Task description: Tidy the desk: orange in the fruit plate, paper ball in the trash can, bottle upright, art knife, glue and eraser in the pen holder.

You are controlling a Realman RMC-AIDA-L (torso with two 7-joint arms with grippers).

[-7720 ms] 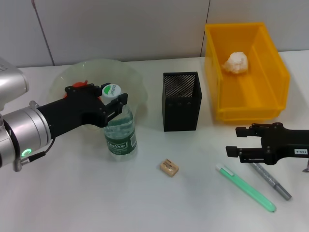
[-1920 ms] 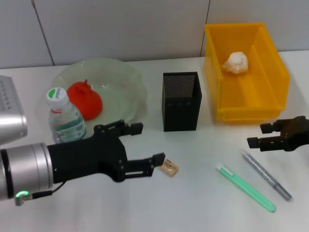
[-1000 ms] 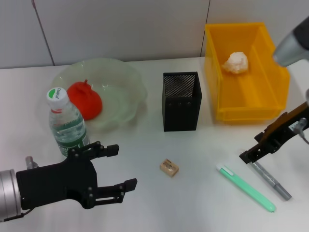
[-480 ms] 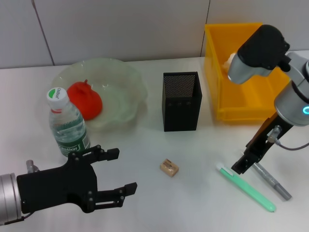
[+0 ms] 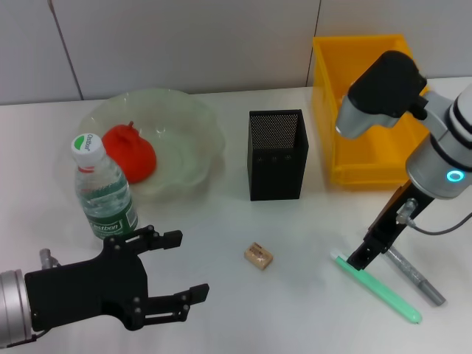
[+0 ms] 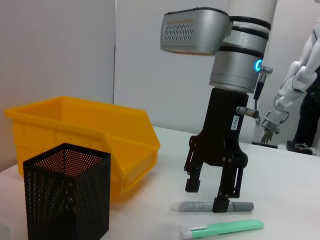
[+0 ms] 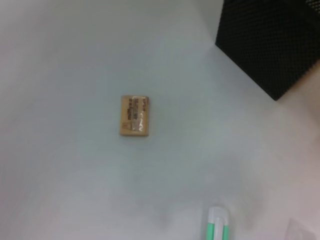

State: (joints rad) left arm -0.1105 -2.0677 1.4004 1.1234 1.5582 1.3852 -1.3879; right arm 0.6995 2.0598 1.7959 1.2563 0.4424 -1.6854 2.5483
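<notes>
Tallying by size, the trash can (image 5: 383, 158) at the upper right of the head view comes first; the right arm's elbow hides most of its inside here, so the paper ball cannot be seen and I cannot confirm it is in there. The fruit plate (image 5: 193, 122) at the upper left already holds the orange (image 5: 130, 153), so that step looks done. The bottle (image 5: 105, 193) stands upright just in front of the plate at the left, cap on top, so that one appears finished too. The pen holder (image 5: 276, 155) sits in the middle of the counter (image 5: 243, 317) and looks empty from the left wrist view (only its mesh shows inside).

What is left, in my judgement, is the small stationery. A green stick (image 5: 377, 288) and a grey pen-like tool (image 5: 414, 275) lie side by side at the lower right (which is the glue and which the knife I cannot tell). The eraser (image 5: 258, 255) lies flat in the lower middle, well apart from both.

The right gripper (image 5: 363, 258) points down with jaws spread, one finger on the grey tool in the left wrist view, gripping nothing. The left gripper (image 5: 177, 270) hangs at the lower left, fingers apart, empty.
</notes>
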